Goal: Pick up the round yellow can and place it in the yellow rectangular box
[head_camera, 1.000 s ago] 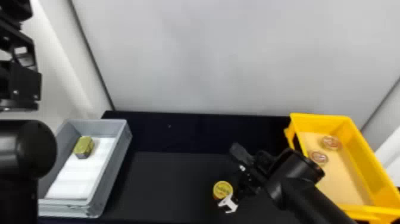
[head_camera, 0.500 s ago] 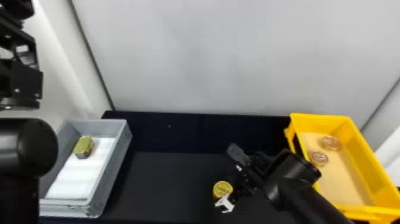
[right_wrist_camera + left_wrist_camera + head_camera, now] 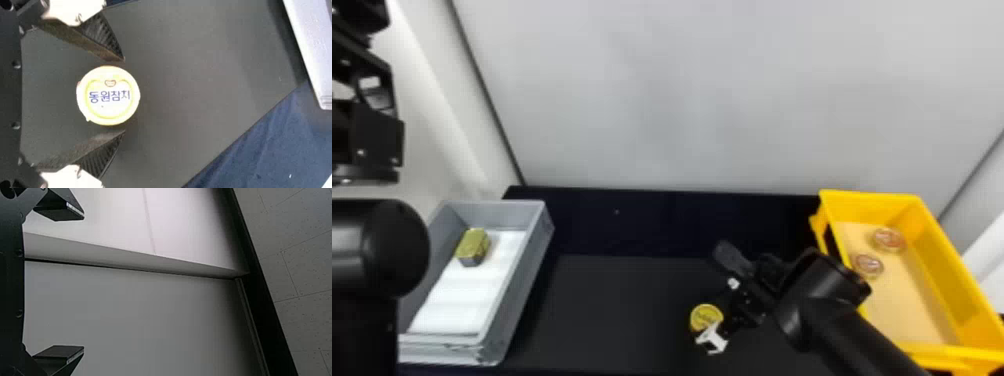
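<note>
While the head view is showing the round yellow can [image 3: 705, 316] just beside the tips of the right gripper [image 3: 719, 316], the right wrist view is showing its lettered lid between the fingers [image 3: 102, 36], which are standing apart with a narrow gap on either side of it. The left wrist view is showing the fingers [image 3: 58, 209] of the left gripper [image 3: 374, 135] spread wide and empty, with ceiling tiles [image 3: 301, 266] lying past their tips.

Beneath the right fingers the black worktop [image 3: 612, 305] is carrying the can, and a pale wall [image 3: 682, 100] is rising beyond them.

One round yellow can is sitting between those fingers; two round tins [image 3: 888, 240] [image 3: 868, 265] are resting in the one yellow rectangular box [image 3: 869, 200], to the fingers' right; one gold-topped block [image 3: 473, 246] is lying on a white liner [image 3: 457, 305] in the one grey box [image 3: 519, 295], well off to their left
</note>
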